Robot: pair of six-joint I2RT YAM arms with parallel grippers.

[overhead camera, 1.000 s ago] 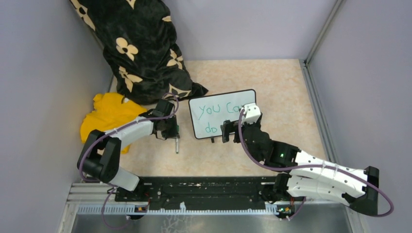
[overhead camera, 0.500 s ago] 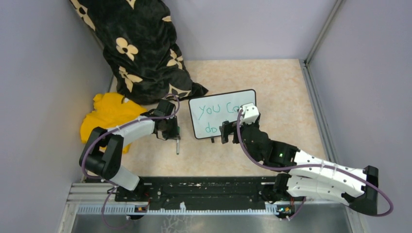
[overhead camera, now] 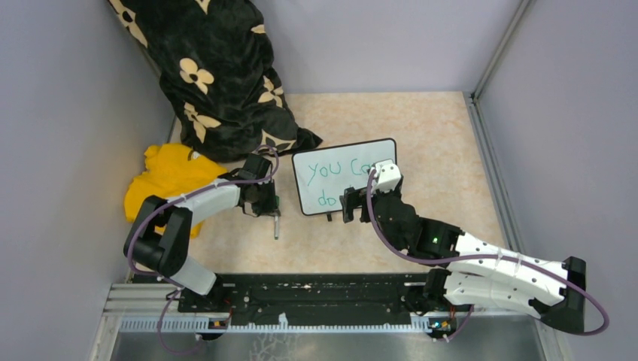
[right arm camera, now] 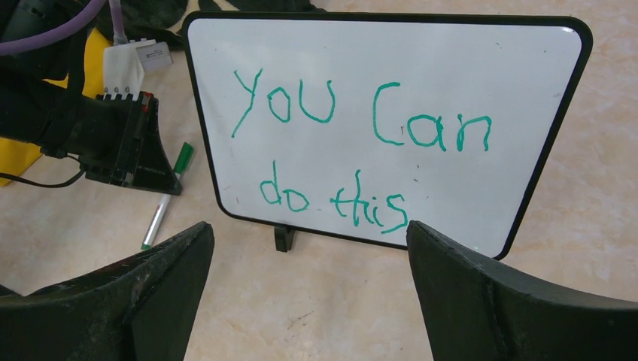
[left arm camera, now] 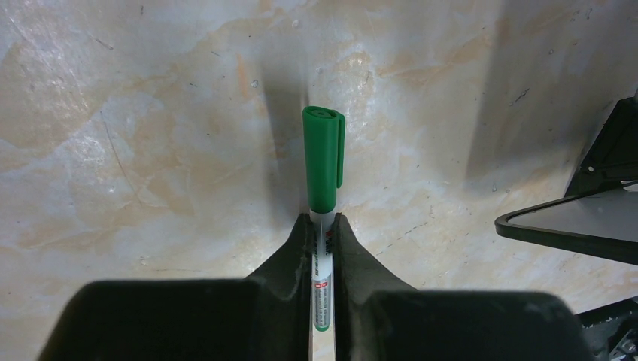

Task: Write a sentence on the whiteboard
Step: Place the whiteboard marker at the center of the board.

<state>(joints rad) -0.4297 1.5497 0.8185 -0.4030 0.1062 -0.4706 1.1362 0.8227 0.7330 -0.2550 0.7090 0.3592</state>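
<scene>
Beige marbled table (overhead camera: 421, 135), grey walls (overhead camera: 376, 45) on three sides. The whiteboard (right arm camera: 466, 60) stood near the table's middle, propped on its small black feet (right arm camera: 283, 238), face toward the arm bases, probably so both arms could reach and read it.

The sentence (right arm camera: 353, 150) was on it in green, two lines: "you can" over "do this". It read complete, so I'd judge the writing done and the job at tidy-up.

The right gripper (right arm camera: 307, 233) hovered just in front of the whiteboard's lower edge, fingers spread wide with nothing between them. It wasn't touching the frame. Likely there to steady the board, or backing off, but I can't tell which.

The marker (left arm camera: 323, 188) was beside the whiteboard on the left arm's side, green cap on, held with the cap end tilted up. The left gripper (left arm camera: 322, 219) was low over the table, fingers pressed against the white barrel just behind the cap — gripping it, from what shows. Capped and held low suggests the marker was being parked. Whether the clamp was easing, I can't tell.

Beyond the marker, further from the whiteboard, sat a yellow cloth (overhead camera: 165, 177), and behind the board's far left corner a black floral cloth (overhead camera: 218, 68) — neither in play.
</scene>
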